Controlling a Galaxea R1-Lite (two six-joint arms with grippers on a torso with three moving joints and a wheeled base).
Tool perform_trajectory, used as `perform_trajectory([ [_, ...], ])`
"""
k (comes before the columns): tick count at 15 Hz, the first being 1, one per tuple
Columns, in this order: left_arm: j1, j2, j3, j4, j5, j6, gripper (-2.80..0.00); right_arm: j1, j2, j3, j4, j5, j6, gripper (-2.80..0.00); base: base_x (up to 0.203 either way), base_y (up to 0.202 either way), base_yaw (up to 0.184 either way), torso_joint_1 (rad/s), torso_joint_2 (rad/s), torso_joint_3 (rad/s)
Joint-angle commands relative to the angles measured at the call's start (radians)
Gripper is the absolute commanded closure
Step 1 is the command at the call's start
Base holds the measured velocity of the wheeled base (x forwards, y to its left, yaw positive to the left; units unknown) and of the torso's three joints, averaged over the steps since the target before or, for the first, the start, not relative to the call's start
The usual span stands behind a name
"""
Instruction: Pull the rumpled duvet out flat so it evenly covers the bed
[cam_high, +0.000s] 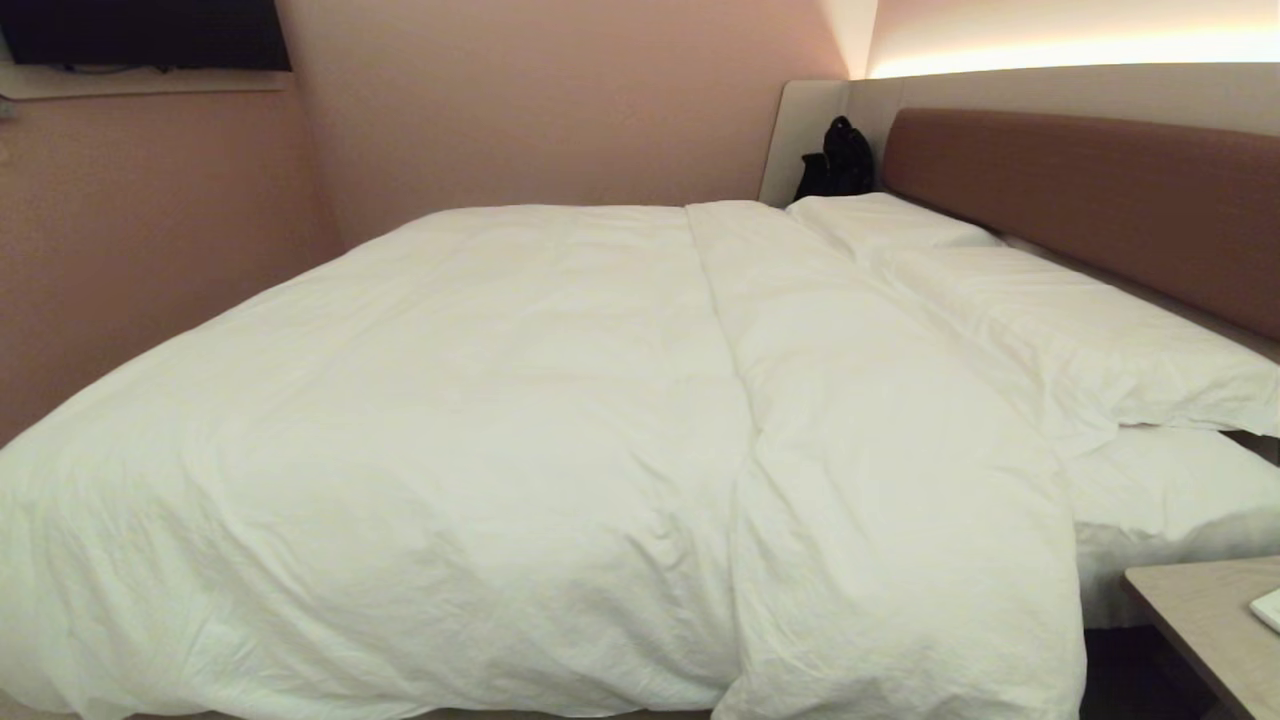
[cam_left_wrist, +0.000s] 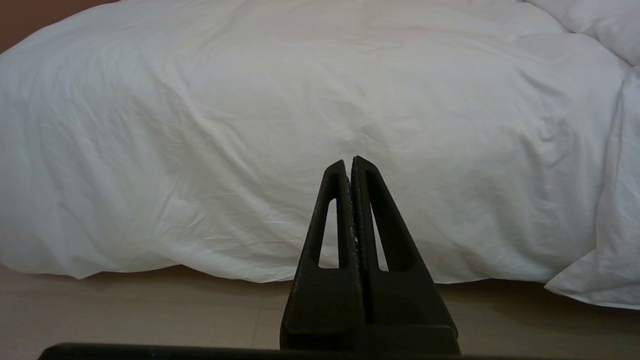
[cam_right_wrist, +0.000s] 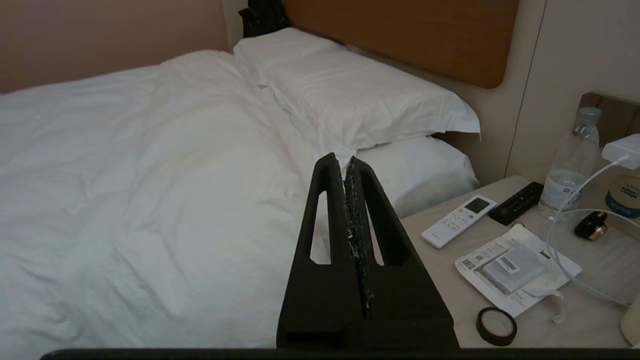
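Note:
The puffy white duvet (cam_high: 520, 420) lies spread over the bed, whose reddish-brown headboard (cam_high: 1080, 190) runs along the right. A long ridge (cam_high: 735, 400) runs across the duvet from the far side to the near edge. Two white pillows (cam_high: 1050, 310) lie by the headboard. Neither arm shows in the head view. My left gripper (cam_left_wrist: 349, 162) is shut and empty, low before the duvet (cam_left_wrist: 300, 100) where it hangs close to the floor. My right gripper (cam_right_wrist: 344, 159) is shut, holding nothing, in the air near the duvet (cam_right_wrist: 125, 175) and the pillows (cam_right_wrist: 360, 95).
A beige nightstand (cam_right_wrist: 450, 270) stands at the bed's near right corner, bearing a white remote (cam_right_wrist: 459, 220), a black remote (cam_right_wrist: 515, 202), a water bottle (cam_right_wrist: 570, 165), papers (cam_right_wrist: 515, 270) and a tape roll (cam_right_wrist: 496, 326). A black bag (cam_high: 838, 160) sits in the far corner. Pale floor (cam_left_wrist: 150, 310) runs along the bed.

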Motion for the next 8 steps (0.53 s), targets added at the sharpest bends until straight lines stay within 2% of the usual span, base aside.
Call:
perform_trajectory([
  [1, 0.000, 0.000, 0.000, 0.000, 0.000, 0.000, 0.00, 0.001, -0.041, 0.007, 0.006, -0.002, -0.001, 0.00, 0.000, 0.000, 0.000, 0.000, 0.00, 0.000],
  [5, 0.000, 0.000, 0.000, 0.000, 0.000, 0.000, 0.00, -0.014, -0.060, 0.030, 0.054, -0.002, 0.005, 0.00, 0.000, 0.000, 0.000, 0.000, 0.00, 0.000],
  [6, 0.000, 0.000, 0.001, 0.000, 0.000, 0.000, 0.00, -0.045, -0.061, 0.042, 0.052, 0.006, 0.002, 0.00, 0.000, 0.000, 0.000, 0.000, 0.00, 0.000],
  [8, 0.000, 0.000, 0.000, 0.000, 0.000, -0.001, 0.00, -0.122, -0.063, 0.062, 0.053, 0.114, 0.005, 0.00, 0.000, 0.000, 0.000, 0.000, 0.00, 0.000],
])
